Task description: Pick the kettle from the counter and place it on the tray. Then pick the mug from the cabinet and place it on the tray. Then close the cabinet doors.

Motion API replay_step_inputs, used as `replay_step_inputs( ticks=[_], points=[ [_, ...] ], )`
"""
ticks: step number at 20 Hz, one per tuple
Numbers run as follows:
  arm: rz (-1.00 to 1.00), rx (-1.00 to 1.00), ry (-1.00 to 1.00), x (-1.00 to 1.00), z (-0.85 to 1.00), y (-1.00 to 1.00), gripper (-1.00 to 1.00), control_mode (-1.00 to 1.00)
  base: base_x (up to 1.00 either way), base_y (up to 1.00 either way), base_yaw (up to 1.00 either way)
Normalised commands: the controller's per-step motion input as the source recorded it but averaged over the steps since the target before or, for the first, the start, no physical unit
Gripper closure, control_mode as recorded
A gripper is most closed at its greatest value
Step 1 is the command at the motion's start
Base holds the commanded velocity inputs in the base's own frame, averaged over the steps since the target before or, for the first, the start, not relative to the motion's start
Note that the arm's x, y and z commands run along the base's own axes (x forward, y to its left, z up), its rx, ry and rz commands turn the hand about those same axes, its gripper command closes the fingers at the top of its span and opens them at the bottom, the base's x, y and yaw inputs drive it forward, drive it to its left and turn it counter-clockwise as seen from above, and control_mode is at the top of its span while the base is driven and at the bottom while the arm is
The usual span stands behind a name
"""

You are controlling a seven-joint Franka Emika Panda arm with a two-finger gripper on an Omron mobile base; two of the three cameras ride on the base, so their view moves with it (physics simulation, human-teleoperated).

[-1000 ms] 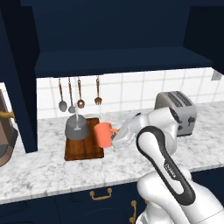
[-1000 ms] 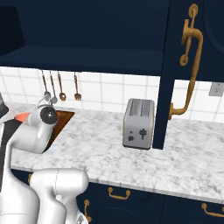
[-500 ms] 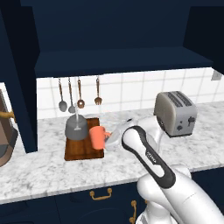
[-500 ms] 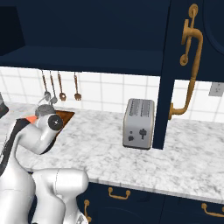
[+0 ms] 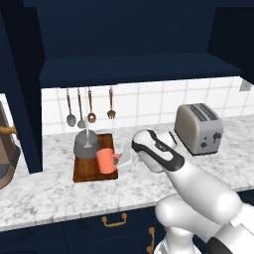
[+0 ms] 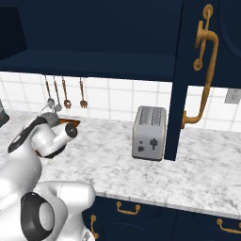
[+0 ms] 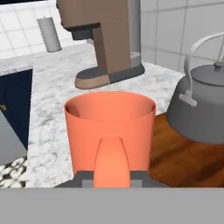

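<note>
Marbled counter is carrying the tray, where the kettle is already sitting towards eleven o'clock; the hand is gripping the mug towards four o'clock, so its release and door closing are remaining.

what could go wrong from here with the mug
The mug is gripped by its handle, so it may tip or swing in the gripper if its rim or base catches on something. The kettle takes up the back of the tray, close to the mug, so a small drift that way could knock it. The mug also sits toward the tray's side edge in the left base view, so letting go too far out might leave it half off the board.
</note>
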Motion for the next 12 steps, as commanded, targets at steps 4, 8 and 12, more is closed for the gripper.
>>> replay_step_inputs(
  ticks=[4, 8, 12],
  points=[
    [0.11, 0.0, -0.01, 0.33, -0.18, 0.14, 1.0, -1.0, 0.0, 0.0, 0.0],
    [0.01, 0.0, -0.01, 0.29, -0.23, 0.17, 1.0, -1.0, 0.0, 0.0, 0.0],
    [0.0, 0.0, -0.01, 0.33, -0.27, 0.16, 1.0, -1.0, 0.0, 0.0, 0.0]
  ],
)
